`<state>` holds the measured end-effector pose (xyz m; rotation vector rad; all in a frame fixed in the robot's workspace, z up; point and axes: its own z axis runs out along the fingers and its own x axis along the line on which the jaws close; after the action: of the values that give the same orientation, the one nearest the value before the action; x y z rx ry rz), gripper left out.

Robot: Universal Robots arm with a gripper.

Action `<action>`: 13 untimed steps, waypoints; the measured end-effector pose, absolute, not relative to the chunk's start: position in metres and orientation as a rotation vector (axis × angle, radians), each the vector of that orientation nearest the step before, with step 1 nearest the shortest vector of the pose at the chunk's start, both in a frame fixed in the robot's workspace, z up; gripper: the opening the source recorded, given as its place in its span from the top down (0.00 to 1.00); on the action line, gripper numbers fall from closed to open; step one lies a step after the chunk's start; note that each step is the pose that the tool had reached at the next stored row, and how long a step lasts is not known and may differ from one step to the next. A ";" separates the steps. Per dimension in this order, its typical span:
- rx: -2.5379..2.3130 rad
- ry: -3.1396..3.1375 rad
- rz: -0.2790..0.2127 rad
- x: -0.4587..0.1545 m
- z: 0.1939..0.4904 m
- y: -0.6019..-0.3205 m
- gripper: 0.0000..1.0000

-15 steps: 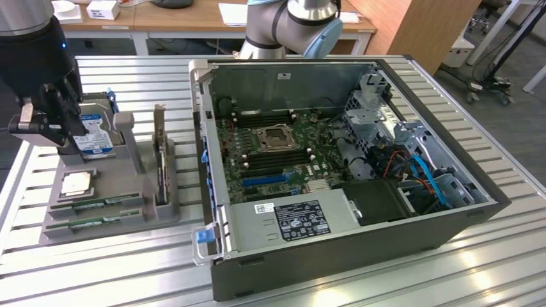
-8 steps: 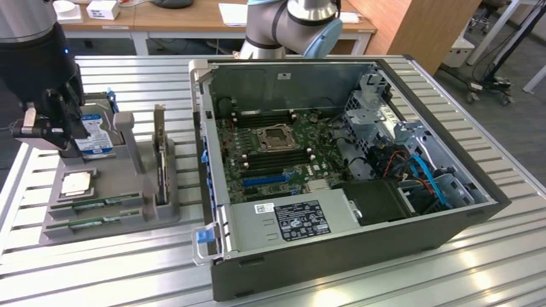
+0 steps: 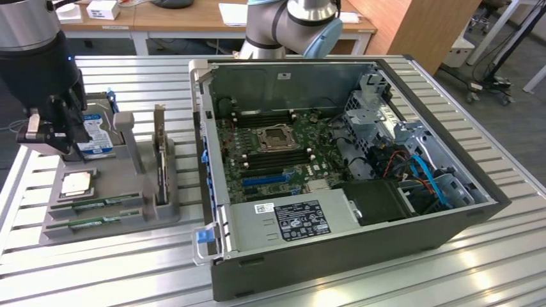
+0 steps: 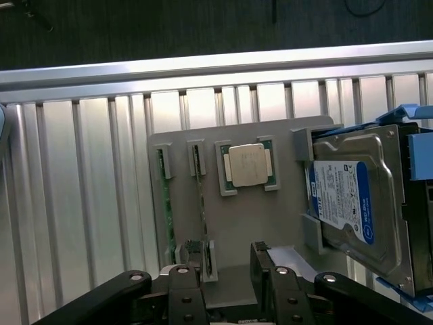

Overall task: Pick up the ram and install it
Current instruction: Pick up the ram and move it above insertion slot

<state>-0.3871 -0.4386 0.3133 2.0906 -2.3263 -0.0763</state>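
Here the claw (image 4: 226,288) hangs wide open, empty, above the tray's (image 4: 260,223) edge near one ram (image 4: 201,203).

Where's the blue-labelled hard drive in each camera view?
Exterior view: the hard drive stands upright in the grey holder, far on the exterior view's left.
Wrist view: the hard drive sits in the same grey holder, next to the processor.
Shared landmark: the processor, square and silver, on the holder.
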 end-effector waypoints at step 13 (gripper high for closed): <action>2.090 -2.326 -0.077 -0.387 0.305 -0.439 0.58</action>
<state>-0.3871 -0.4386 0.3050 2.0905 -2.3262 -0.0766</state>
